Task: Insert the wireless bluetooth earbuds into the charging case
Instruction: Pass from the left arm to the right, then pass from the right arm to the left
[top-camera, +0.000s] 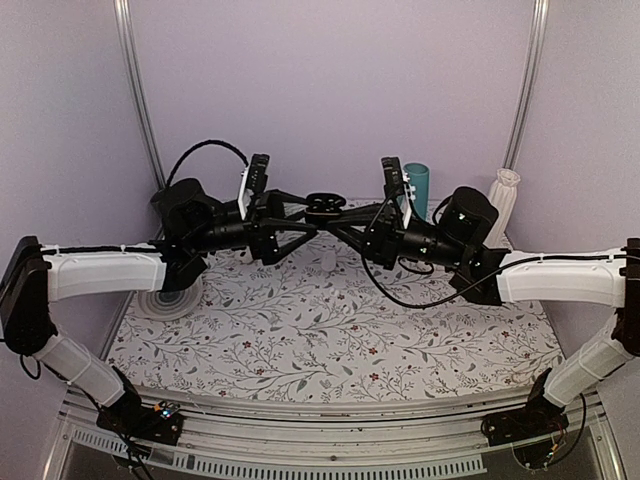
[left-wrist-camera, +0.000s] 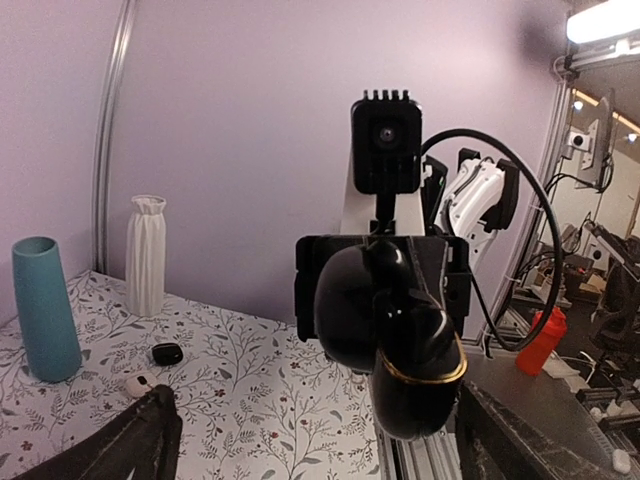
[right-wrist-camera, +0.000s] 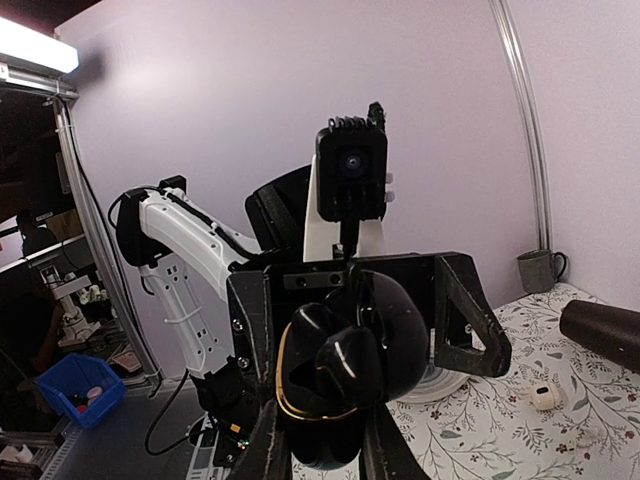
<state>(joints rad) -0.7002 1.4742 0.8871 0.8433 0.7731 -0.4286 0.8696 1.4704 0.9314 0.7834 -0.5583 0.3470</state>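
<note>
Lilac walls (top-camera: 330, 80) all round, metal corner posts (top-camera: 138, 90) at the back. Counter (top-camera: 330, 350) under white floral cloth, aluminium rail (top-camera: 330, 415) along near edge. Bright strip light (left-wrist-camera: 605, 20) high up.

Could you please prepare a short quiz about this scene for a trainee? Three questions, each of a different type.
1. True or false: the left gripper is closed on the charging case.
2. Which gripper holds the case? A: left. B: right. C: neither.
3. In the left wrist view, what stands beside the white vase?
Key: 1 false, it is open. 2 B, the right gripper. 3 the teal vase.
</note>
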